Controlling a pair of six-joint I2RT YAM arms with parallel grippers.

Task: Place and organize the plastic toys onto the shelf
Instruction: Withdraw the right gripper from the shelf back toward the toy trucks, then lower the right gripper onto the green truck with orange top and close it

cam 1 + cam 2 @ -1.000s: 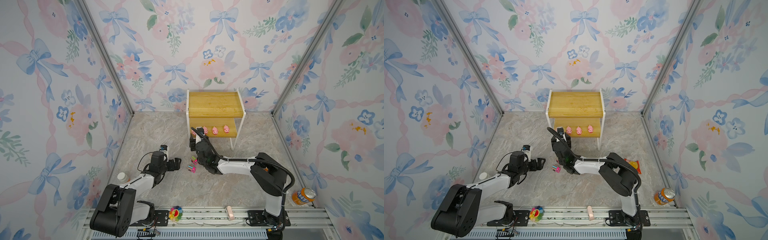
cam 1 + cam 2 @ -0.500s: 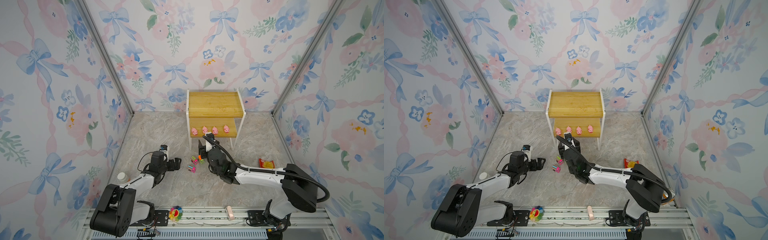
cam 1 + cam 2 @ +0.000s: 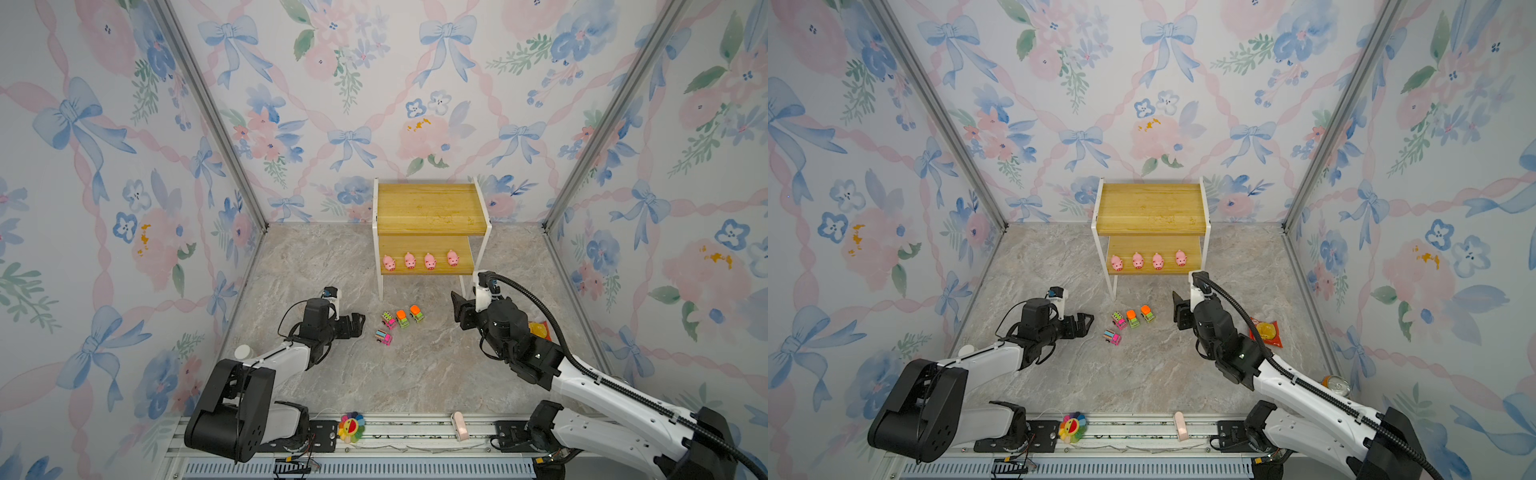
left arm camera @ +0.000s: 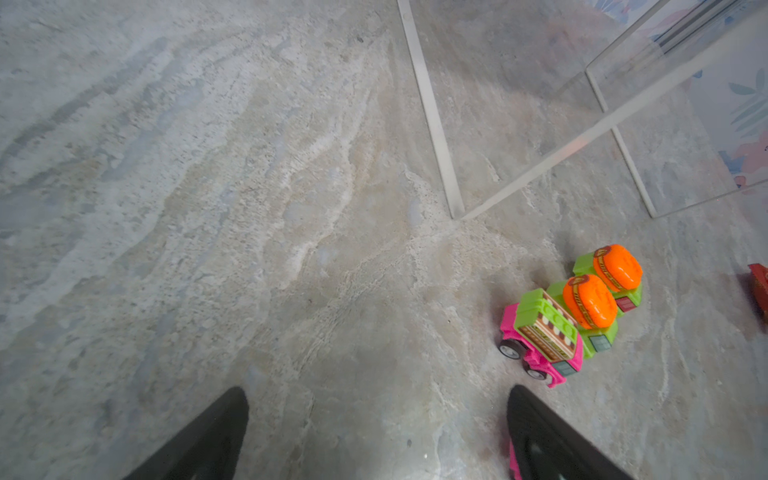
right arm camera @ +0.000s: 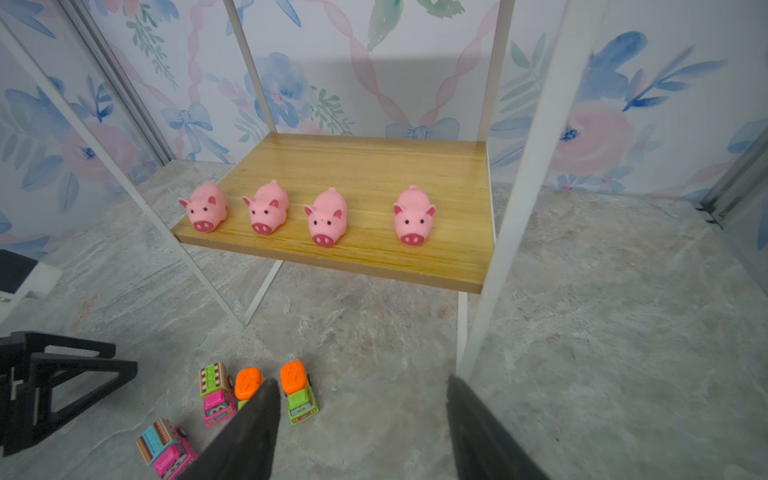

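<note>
On the tabletop, the shelf is standing at the back. The right hand, spread apart and empty, is now hovering right of the four trucks, having left the shelf front. The left hand, likewise apart, is staying left of them. Four pigs are sitting along the lower board.

**Pigs shelved, trucks on the floor**

Four small pink plastic pigs stand in a row along the near edge of the yellowish wooden shelf with its white metal frame. Nearer, on the marbled grey floor, sit two green toy trucks with orange tops and two pink striped-top toy trucks. The right gripper gapes, empty.
</note>
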